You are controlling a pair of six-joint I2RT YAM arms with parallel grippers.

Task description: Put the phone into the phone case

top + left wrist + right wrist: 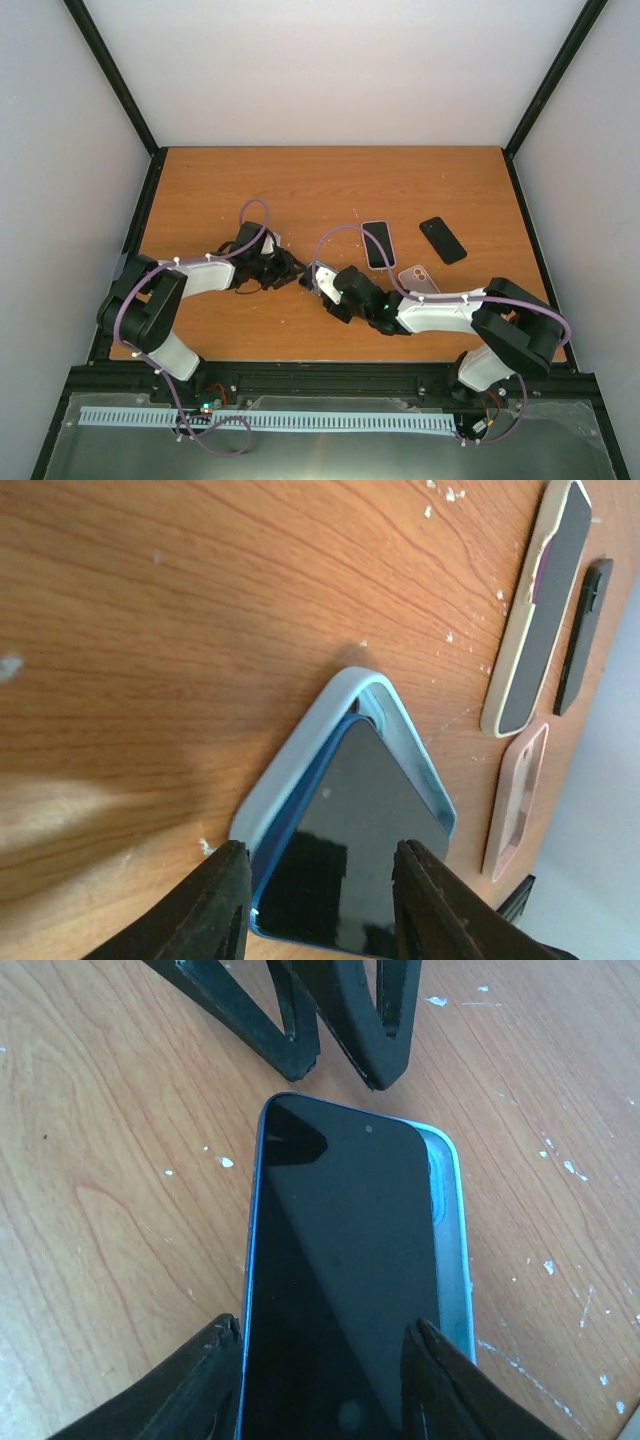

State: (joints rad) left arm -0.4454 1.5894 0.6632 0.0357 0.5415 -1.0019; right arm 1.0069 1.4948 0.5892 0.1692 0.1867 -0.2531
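Observation:
A blue phone (340, 1280) lies screen-up, skewed over a light blue phone case (448, 1230) at mid-table, with the case's rim showing along one side. From the left wrist the phone (350, 820) sits partly inside the case (300, 750). My right gripper (325, 1322) is open, its fingers standing at either side of the phone's near end. My left gripper (338, 1072) is open with a narrow gap and nothing between its fingers, the tips just beyond the phone's far end. In the top view both grippers meet, left (290, 270) and right (318, 282).
To the right lie a phone in a cream case (377, 243) (540, 610), a flat black phone-sized item (442, 239) (583, 635) and an empty pink case (417, 278) (517, 800). Black frame posts and white walls surround the wooden table (250, 190).

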